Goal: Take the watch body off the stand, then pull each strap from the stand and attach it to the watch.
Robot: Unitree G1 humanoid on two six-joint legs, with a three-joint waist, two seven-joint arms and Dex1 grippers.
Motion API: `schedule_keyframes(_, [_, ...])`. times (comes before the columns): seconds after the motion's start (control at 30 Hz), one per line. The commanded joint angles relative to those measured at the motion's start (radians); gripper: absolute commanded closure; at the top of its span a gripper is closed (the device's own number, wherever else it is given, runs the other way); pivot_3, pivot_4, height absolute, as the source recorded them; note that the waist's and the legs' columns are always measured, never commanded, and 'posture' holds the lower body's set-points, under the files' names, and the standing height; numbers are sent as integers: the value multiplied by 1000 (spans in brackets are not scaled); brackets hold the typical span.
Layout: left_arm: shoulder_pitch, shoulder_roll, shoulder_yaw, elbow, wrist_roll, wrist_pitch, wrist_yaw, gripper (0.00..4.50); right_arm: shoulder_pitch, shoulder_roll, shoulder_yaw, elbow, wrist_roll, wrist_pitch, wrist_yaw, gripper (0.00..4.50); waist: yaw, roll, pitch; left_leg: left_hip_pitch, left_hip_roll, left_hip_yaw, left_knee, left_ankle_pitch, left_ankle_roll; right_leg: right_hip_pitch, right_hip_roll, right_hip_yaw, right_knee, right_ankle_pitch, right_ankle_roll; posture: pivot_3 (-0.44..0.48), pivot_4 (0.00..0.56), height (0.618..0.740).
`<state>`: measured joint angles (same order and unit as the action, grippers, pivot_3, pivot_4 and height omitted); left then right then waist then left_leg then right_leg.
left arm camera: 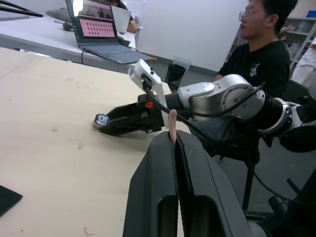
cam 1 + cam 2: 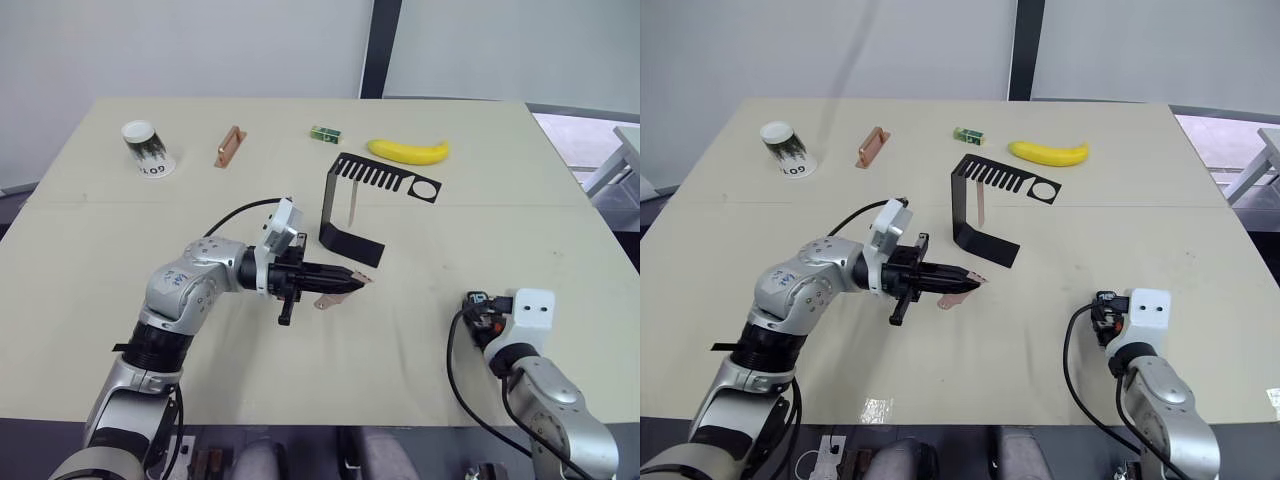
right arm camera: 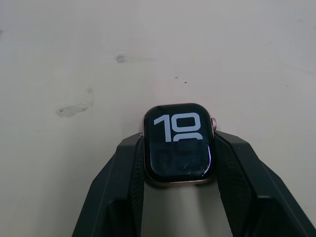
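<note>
Our left arm bends at the elbow and reaches across toward our right, low over the desk, forearm about level. Its claw has its two black fingers pressed together, pinching a thin pinkish strap. Our right arm comes up from the near right edge. Its claw grips the watch body between both fingers, apparently resting on the desk.

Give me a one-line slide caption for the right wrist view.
Right gripper shut on the watch body, screen lit and facing the camera, just above the bare table.
</note>
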<state>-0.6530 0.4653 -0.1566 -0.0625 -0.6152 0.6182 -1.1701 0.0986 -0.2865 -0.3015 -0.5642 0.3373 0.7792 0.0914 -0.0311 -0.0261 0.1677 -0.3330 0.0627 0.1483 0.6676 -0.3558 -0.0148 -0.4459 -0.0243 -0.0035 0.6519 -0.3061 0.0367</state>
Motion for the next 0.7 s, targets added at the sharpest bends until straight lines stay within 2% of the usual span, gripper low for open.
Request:
schedule_keyframes(0.03, [-6,8,25,4,33,-62,0,4500,-37,-65,-62,-105,88,105,48,2961,0,0,0,0,0,0,0,0,0,0,0,0,0,0,0,0,150,740])
schedule_keyframes(0.2, [-10,13,-1,43,127,-210,-22,4500,-95,-179,-113,-133,250,288,145,2961,1,0,0,0,0,0,0,0,0,0,0,0,0,0,0,0,150,740])
schedule_keyframes(0.3, [-13,6,-2,57,141,-236,-33,4500,-108,-261,-111,-131,297,349,193,2961,3,0,0,0,0,0,0,0,0,0,0,0,-1,0,0,0,150,740])
schedule_keyframes(0.4, [-10,-4,10,47,111,-206,-37,4500,-80,-292,-102,-114,268,311,194,2961,3,0,0,-1,0,0,0,0,0,0,0,0,-1,0,0,0,150,740])
schedule_keyframes(0.5, [-5,0,12,14,81,-163,-45,4500,-53,-252,-104,-89,268,269,185,2961,3,0,0,-2,0,-1,0,0,0,0,0,0,-1,0,0,0,150,740])
schedule_keyframes(0.7, [3,12,10,-19,71,-129,-52,4500,38,-261,-20,-29,182,118,233,2961,0,0,0,-1,0,0,0,0,0,0,1,0,-1,0,0,0,150,740])
